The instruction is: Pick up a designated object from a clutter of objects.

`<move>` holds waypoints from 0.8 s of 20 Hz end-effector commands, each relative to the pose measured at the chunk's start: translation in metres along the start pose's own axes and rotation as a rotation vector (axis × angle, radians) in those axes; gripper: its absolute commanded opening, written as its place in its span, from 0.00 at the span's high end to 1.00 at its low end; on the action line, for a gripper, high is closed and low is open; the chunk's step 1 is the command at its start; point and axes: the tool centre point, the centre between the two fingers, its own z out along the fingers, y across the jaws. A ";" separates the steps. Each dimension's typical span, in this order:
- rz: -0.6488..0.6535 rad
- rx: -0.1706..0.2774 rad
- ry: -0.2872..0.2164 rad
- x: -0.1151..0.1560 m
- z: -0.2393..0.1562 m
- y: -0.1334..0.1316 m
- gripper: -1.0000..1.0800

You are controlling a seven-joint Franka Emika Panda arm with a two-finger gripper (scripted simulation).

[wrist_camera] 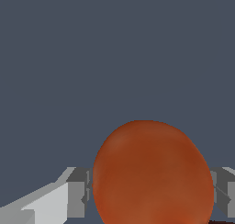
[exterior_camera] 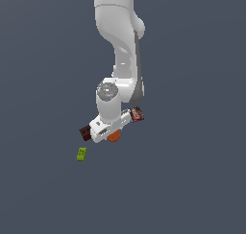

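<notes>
Arm placement makes sense for this one — the Panda arm point(exterior_camera: 117, 60) comes in from the far side and hangs its hand straight over the middle of the pile, right on top of the orange ball point(exterior_camera: 114, 136), which is the thing it's supposed to grab. In the exterior view only a sliver of the ball pokes out from under the white hand, on the near side of it. The dark brown block point(exterior_camera: 85, 131) sits just beside the hand on the exterior view's left, the red-and-black packet point(exterior_camera: 136, 114) peeks out on the exterior view's right, and the lime green brick point(exterior_camera: 81, 154) lies a bit apart, nearer and to the left. No sign of the green pear-shaped thing, so I'd guess it's hidden behind the arm.

Now the gripper point(wrist_camera: 151, 191). In the wrist view the ball point(wrist_camera: 151, 172) fills the space between the 2 fingers point(wrist_camera: 77, 193) — grey pads show at each side of it, right at its edges. Jaws look set about a ball's width apart. Whether they're actually squeezing it or just bracketing it, I can't tell; nothing here shows the ball off the floor either.
</notes>
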 end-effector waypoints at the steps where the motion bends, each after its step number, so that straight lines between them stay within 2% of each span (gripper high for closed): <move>1: -0.001 0.001 -0.001 0.000 0.001 -0.001 1.00; 9: 0.000 0.000 0.000 0.001 -0.005 0.000 1.00; 16: 0.000 0.000 0.000 0.003 -0.035 0.002 1.00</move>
